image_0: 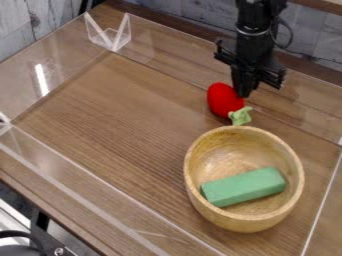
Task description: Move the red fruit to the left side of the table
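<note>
The red fruit is a small strawberry lying on the brown wood-grain table, right of centre, with its pale green cap pointing toward the bowl. My gripper points down just off the fruit's upper right side. Its black fingers are pressed together and nothing shows between them. The fruit rests on the table beside the fingertips; I cannot tell whether they touch it.
A wooden bowl holding a green rectangular block stands at the front right, close to the fruit. Low clear acrylic walls border the table. A folded clear piece stands at the back left corner.
</note>
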You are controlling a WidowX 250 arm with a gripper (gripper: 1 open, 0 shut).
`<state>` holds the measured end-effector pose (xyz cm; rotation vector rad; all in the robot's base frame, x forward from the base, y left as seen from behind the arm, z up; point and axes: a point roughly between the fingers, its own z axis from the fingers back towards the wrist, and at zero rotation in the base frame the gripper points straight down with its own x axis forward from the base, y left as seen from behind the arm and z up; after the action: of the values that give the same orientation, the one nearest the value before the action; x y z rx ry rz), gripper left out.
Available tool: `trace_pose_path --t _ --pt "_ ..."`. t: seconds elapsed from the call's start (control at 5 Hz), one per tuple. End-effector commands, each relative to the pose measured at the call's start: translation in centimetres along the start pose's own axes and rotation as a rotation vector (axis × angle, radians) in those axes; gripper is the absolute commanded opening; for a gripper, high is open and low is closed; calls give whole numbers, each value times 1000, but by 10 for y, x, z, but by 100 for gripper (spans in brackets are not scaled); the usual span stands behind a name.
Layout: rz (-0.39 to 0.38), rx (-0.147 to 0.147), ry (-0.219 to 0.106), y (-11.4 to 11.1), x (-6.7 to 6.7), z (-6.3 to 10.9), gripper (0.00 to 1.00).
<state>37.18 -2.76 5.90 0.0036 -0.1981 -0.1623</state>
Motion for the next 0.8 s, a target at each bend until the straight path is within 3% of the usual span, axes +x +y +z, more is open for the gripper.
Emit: trace_pose_path --t 0.0,0.2,0.4,0.6 --pt "54 16 -42 9 1 8 100" --pt "81 19 -42 0 1 6 100" --pt "101 26 -42 -8 2 4 0" --pt "121 32 -50 -6 -2 12 0"
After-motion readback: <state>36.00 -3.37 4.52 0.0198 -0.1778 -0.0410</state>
